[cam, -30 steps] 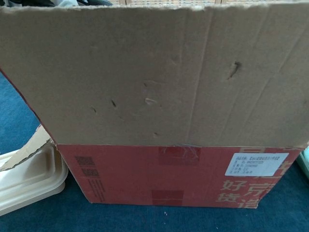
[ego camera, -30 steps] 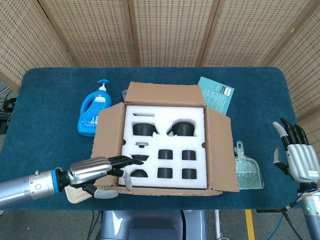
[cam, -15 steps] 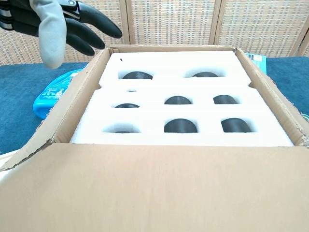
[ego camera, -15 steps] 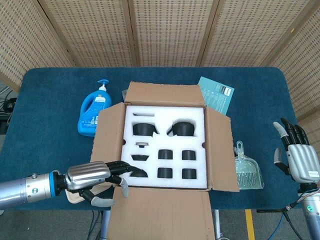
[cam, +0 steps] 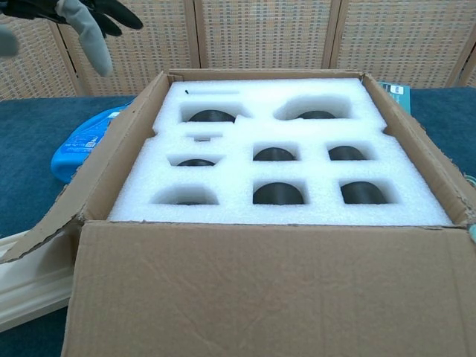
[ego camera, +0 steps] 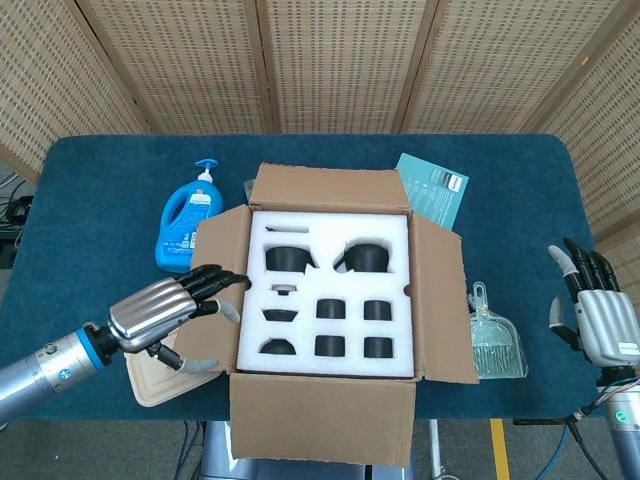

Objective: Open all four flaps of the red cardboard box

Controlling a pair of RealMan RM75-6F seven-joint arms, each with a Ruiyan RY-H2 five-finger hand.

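Cardboard box [ego camera: 330, 290], flaps spread, shows no legible writing.

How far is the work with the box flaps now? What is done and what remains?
All four flaps of the cardboard box look open: far flap, left flap, right flap and near flap, with the white foam insert exposed. The left hand holds nothing, over the left flap. The right hand is open, away from the box. Nothing seems left.
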